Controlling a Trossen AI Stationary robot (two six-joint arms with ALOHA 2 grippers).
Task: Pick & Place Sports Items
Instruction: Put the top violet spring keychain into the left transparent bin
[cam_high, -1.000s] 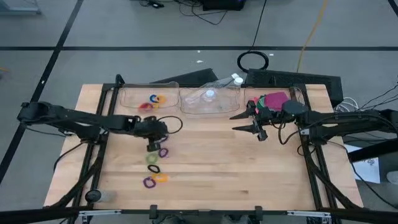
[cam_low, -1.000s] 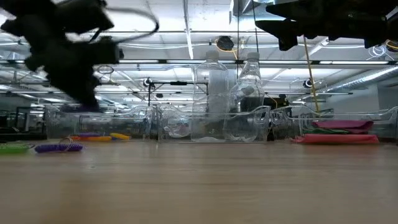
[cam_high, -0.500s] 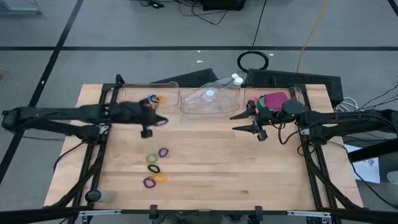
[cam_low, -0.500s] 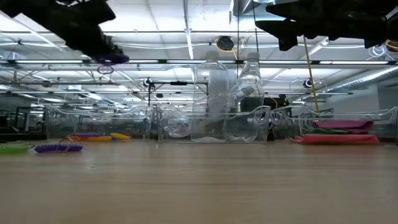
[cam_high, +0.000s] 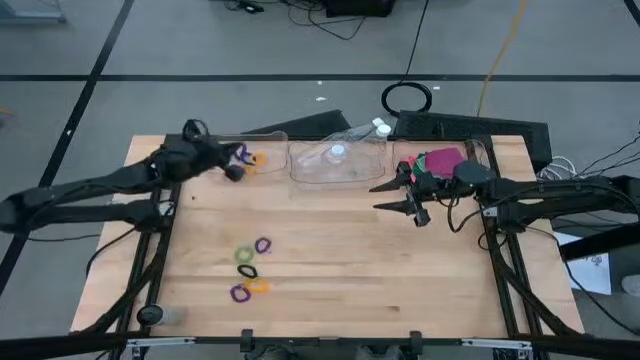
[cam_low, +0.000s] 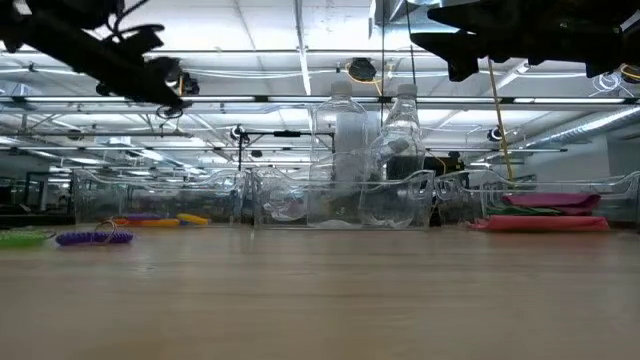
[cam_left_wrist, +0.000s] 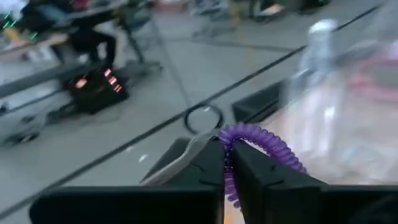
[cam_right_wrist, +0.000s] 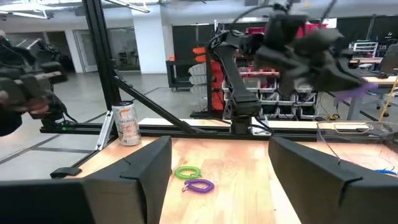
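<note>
My left gripper (cam_high: 236, 166) is up over the clear tray (cam_high: 212, 152) at the table's far left, shut on a purple coiled elastic ring (cam_left_wrist: 263, 142). Orange and yellow rings (cam_high: 256, 159) lie in that tray. Several more rings lie on the wood: purple (cam_high: 262, 244), green (cam_high: 244, 256), black (cam_high: 247, 271), orange (cam_high: 259, 286). Pink and green flat pieces (cam_high: 440, 160) lie in the far right tray. In front of that tray my right gripper (cam_high: 394, 197) hangs open and holds nothing. My left gripper pinches the purple ring's coil (cam_left_wrist: 231, 144) between its two fingers, right at their free ends. The fingers come nearly level from the table's left side. The ring is lifted clear and sticks out beyond the fingertips (cam_left_wrist: 214, 163), above the left tray.
A middle clear tray (cam_high: 338, 160) holds clear plastic bottles (cam_low: 345, 150). A black frame runs along the table's edges (cam_high: 160, 230). Bare wood lies between the loose rings and my right gripper (cam_right_wrist: 221, 180).
My left gripper has risen from the loose rings at the table's near left and swung toward the far edge, over the left tray. It has tipped from pointing down to almost level and stayed shut on the purple ring, which travelled with it.
</note>
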